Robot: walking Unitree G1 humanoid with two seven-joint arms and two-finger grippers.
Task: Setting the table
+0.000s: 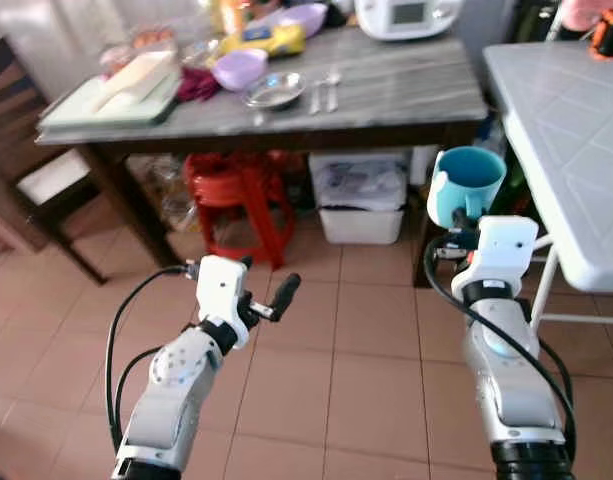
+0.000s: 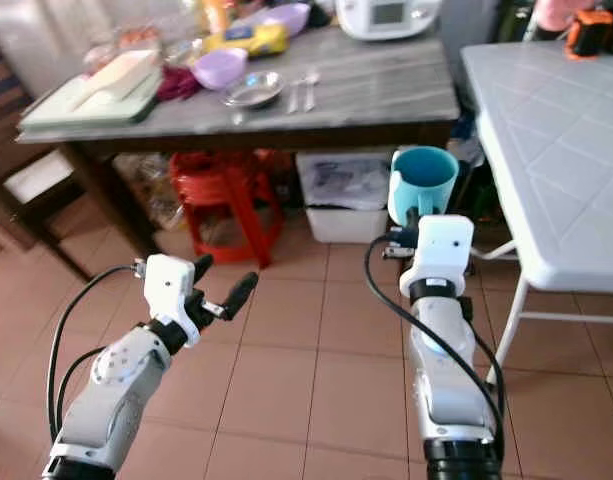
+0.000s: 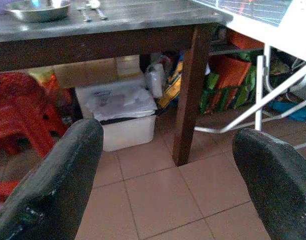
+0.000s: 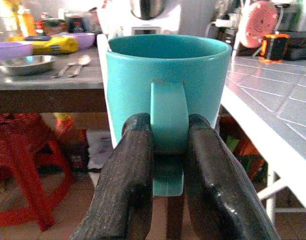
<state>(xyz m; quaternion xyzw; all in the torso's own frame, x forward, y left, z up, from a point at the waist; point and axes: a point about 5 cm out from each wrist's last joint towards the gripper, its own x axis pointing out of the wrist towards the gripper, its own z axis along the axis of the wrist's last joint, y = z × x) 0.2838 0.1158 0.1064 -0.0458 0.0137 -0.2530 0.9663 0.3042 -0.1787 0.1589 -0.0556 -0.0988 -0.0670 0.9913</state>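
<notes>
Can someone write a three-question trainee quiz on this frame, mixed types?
1. True or false: the right hand grips the teal ceramic mug by its handle.
2. The left hand is: A) holding a spoon, B) open and holding nothing, C) resting on the dark wooden table.
3. Fill in: beside the two metal spoons lies a shallow steel ____.

Key: 1 true; 2 B; 3 dish.
</notes>
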